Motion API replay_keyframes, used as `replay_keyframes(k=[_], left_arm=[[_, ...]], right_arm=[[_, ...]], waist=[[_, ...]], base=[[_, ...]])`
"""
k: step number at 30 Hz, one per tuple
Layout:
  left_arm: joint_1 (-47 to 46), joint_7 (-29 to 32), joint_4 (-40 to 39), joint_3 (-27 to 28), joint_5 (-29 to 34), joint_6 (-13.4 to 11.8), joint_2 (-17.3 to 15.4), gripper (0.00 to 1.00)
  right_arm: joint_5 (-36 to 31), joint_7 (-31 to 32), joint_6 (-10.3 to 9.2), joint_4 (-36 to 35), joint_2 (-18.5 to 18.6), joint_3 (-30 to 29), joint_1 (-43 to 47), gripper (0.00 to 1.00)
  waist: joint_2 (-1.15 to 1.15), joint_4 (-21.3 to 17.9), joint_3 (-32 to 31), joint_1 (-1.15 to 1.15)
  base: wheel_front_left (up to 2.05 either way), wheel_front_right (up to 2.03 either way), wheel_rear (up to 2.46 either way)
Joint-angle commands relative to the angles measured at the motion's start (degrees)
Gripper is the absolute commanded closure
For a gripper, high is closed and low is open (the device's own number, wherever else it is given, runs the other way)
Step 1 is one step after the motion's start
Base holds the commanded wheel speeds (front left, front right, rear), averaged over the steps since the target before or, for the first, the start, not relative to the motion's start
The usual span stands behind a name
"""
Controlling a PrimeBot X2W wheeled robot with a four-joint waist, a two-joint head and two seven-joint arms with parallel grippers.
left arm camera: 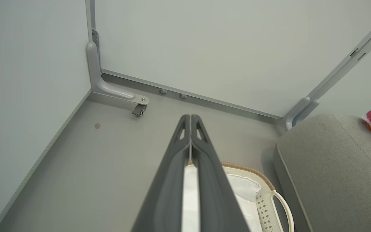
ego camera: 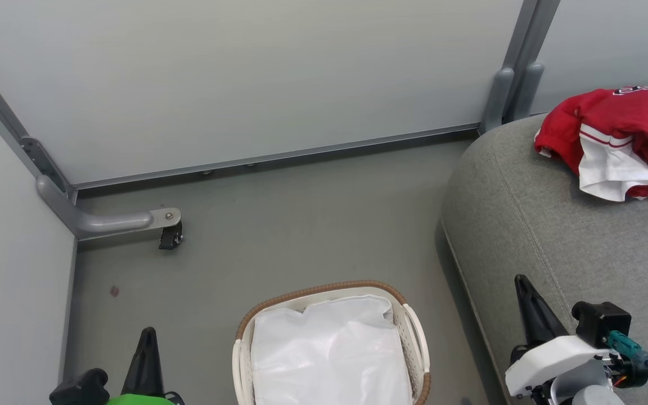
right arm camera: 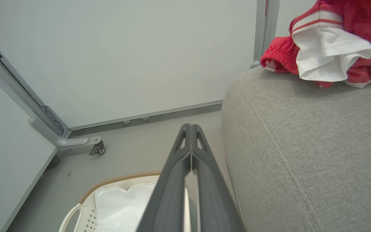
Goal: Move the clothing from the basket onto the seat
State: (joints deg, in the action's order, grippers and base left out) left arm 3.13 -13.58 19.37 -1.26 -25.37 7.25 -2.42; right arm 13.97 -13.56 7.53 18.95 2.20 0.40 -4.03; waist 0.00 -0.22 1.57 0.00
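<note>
Two grippers clenched empty: left gripper [left arm camera: 191, 117], right gripper [right arm camera: 191, 126].
Red sports clothing [ego camera: 622, 129] with white trim lies heaped at the far edge of the big grey woven-fabric seat [ego camera: 554, 236]; the oval white plastic basket [ego camera: 324, 289], brown-rimmed, holds a plain white sheet [ego camera: 329, 354].

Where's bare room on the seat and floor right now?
The seat is bare between the right gripper and the clothing. The floor is open between the basket, the caster leg and the wall panel. Crowded: the seat's far corner under the clothing.
</note>
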Motion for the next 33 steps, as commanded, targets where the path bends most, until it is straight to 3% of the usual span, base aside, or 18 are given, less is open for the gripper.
replay_keyframes(k=[1,33], left_arm=[[-0.98,0.55,-0.99,0.55,-2.49,0.01,-0.16,1.00],[-4.53,8.18,-2.81,3.43,-27.68,0.13,-0.33,1.00]], right_arm=[[2.98,0.70,0.00,-1.06,0.20,-0.44,-0.90,1.00],[32.44,8.19,-0.02,-2.84,0.45,-2.93,-1.52,1.00]], waist=[[0.00,0.00,-0.02,0.00],[0.00,0.06,-0.39,0.00]], base=[[0.00,0.00,0.00],[0.00,0.00,0.00]])
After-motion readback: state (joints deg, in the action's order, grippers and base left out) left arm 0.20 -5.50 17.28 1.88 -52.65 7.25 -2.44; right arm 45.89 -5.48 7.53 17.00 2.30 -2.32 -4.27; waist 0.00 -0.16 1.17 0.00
